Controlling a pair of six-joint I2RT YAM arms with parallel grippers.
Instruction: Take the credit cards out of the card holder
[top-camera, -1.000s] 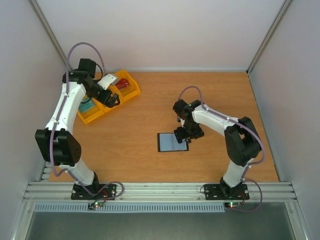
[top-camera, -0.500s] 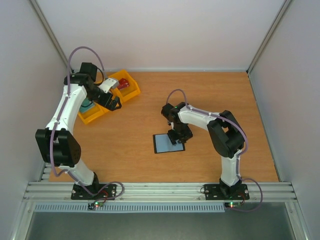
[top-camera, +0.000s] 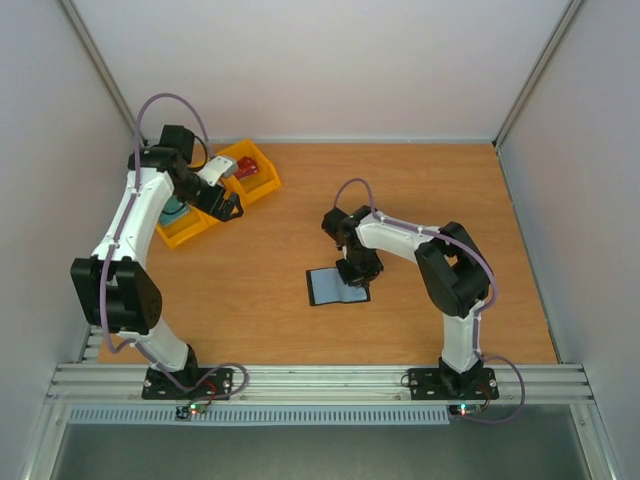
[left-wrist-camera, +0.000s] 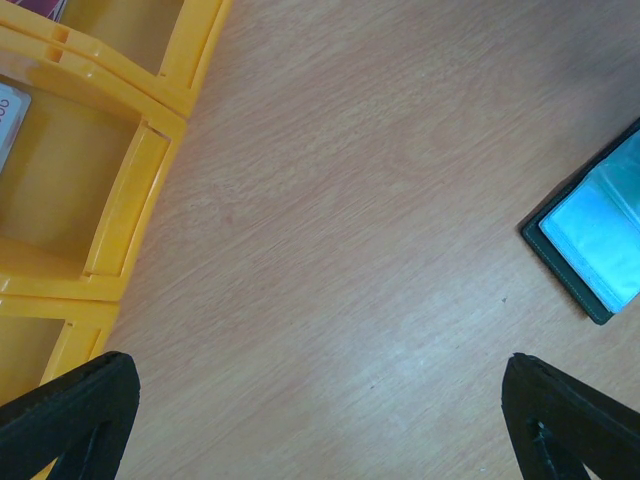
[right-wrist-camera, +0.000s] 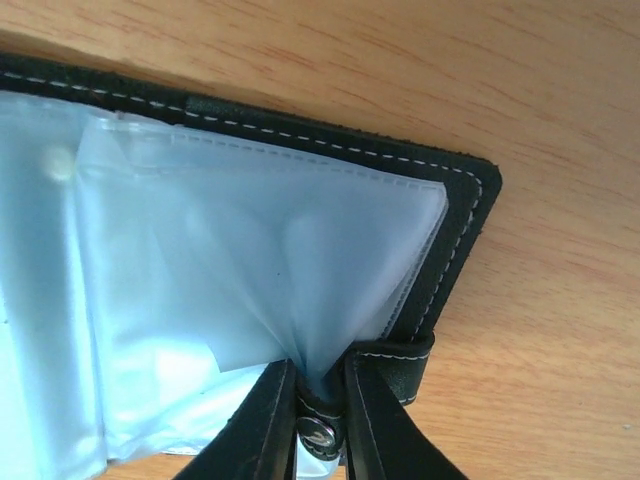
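Note:
The card holder (top-camera: 330, 286) lies open on the wooden table, black outside with a grey-blue lining, its right edge raised a little. In the right wrist view my right gripper (right-wrist-camera: 322, 420) is shut on the card holder (right-wrist-camera: 250, 250), pinching its clear sleeves and snap tab at the edge. No credit card shows inside it. A bulky red item lies in the far yellow bin. My left gripper (top-camera: 226, 204) hovers open beside the bins. Its fingertips (left-wrist-camera: 70, 410) are wide apart over bare table, with the card holder (left-wrist-camera: 592, 240) off to the right.
A row of joined yellow bins (top-camera: 264, 186) stands at the back left, seen close in the left wrist view as yellow bins (left-wrist-camera: 130, 200). A teal item (top-camera: 175, 212) lies in the nearest bin. Grey walls close off the back and both sides.
My right gripper slid left with the card holder, then shut on its right edge, which now stands slightly raised. The left arm hardly moved and stayed open.

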